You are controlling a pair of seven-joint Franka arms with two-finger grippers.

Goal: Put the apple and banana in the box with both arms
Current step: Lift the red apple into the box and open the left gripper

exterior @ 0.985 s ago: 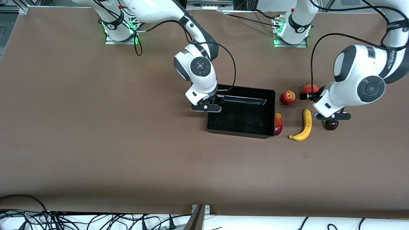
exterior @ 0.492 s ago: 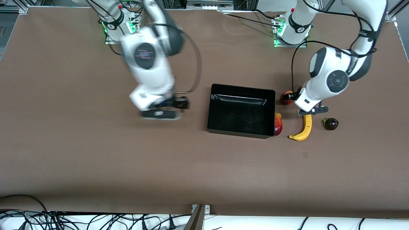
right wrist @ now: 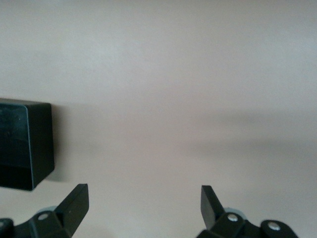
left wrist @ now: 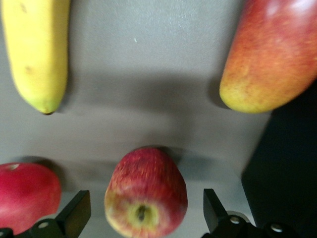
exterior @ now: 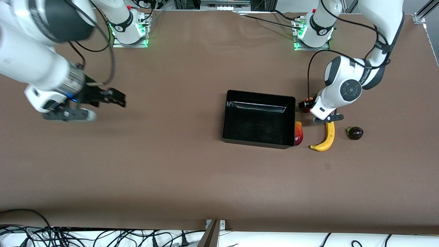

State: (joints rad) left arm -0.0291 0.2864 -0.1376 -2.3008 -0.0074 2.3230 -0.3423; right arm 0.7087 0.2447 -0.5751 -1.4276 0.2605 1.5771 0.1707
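- Red apple (left wrist: 146,192) sits right between the wide-open, empty left gripper (left wrist: 143,218) fingers, beside the black box (exterior: 259,118).
- Go straight down, then squeeze its middle gently.
- Right gripper (right wrist: 143,210) moves away from the box, wide open, empty.

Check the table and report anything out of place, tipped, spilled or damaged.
Nothing stands out. The box sits flat and empty, with the mango against its wall and the banana beside it. The open left gripper straddles the apple. The open right gripper is over bare table toward the right arm's end.
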